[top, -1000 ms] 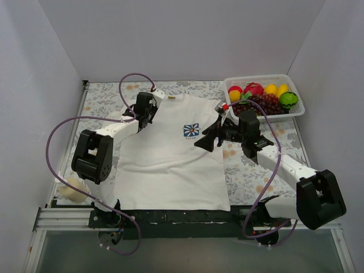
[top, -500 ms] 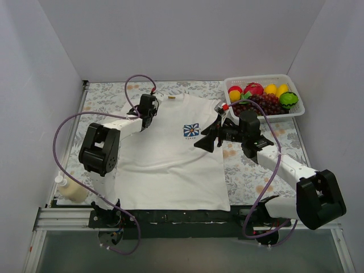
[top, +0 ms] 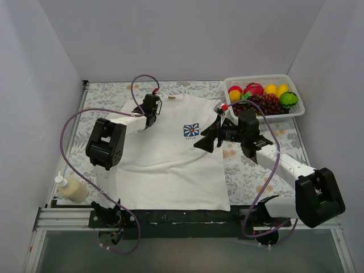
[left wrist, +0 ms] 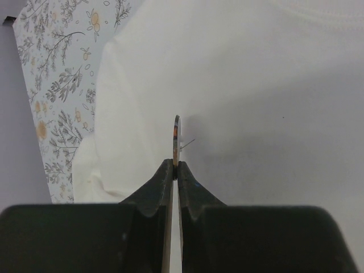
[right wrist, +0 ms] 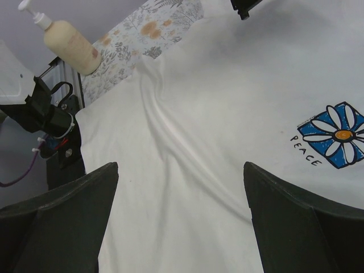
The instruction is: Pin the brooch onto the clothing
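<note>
The clothing is a white T-shirt [top: 165, 165] lying flat on the floral table cover, also seen in the left wrist view [left wrist: 256, 85] and the right wrist view [right wrist: 187, 142]. My left gripper [top: 152, 108] [left wrist: 175, 165] hovers over its left shoulder, shut on the brooch [left wrist: 177, 136], a thin flat piece seen edge-on with a fine pin wire sticking out to the right. A blue daisy square [top: 191, 131] [right wrist: 335, 135] with "PEACE" under it sits on the chest. My right gripper [top: 203, 142] [right wrist: 181, 165] stands open just right of that square, nothing between its fingers.
A white basket [top: 259, 78] of toy fruit stands at the back right. A cream pump bottle [top: 71, 190] [right wrist: 65, 42] stands at the near left table edge. Purple cables loop over both arms. White walls close in three sides.
The left arm's elbow has swung right, baring the pump bottle, and its gripper has shifted slightly right toward the collar, still shut. The right arm has barely moved.
</note>
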`<state>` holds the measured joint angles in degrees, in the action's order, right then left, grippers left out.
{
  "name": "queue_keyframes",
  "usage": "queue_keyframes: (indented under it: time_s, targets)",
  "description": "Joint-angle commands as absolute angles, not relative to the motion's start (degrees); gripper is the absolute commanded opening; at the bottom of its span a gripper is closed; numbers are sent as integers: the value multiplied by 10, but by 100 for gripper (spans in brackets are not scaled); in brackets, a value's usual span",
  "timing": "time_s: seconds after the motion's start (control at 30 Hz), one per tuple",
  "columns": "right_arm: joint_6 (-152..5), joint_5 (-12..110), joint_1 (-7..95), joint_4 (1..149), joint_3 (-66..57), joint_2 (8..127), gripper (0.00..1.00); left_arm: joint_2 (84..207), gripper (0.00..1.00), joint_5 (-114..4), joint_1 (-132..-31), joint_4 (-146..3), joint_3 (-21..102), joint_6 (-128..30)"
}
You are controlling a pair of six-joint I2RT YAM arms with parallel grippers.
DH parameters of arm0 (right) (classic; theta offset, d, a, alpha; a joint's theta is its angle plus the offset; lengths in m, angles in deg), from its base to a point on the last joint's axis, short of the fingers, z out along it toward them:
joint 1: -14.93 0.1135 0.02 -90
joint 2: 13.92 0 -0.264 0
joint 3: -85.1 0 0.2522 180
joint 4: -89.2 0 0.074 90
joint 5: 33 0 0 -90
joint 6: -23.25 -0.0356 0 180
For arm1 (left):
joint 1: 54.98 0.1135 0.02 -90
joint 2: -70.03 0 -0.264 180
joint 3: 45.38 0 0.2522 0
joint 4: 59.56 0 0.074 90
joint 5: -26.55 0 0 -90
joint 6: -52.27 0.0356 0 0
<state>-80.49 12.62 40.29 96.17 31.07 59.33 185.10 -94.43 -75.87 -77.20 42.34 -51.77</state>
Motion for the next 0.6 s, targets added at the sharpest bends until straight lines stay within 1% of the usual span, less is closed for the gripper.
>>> queue_keyframes:
  time_s: [0.0,0.13,0.27,0.57]
  targets:
    - [-805,119,404,975,307,596,98,1876,0,-979,-771,-767,439,-499]
    - [-806,120,404,977,308,598,98,1900,0,-997,-785,-767,446,-501]
    - [-809,124,404,979,309,596,98,1946,0,-1072,-797,-776,457,-509]
    - [-814,124,404,986,311,596,98,1962,0,-1081,-829,-778,439,-544]
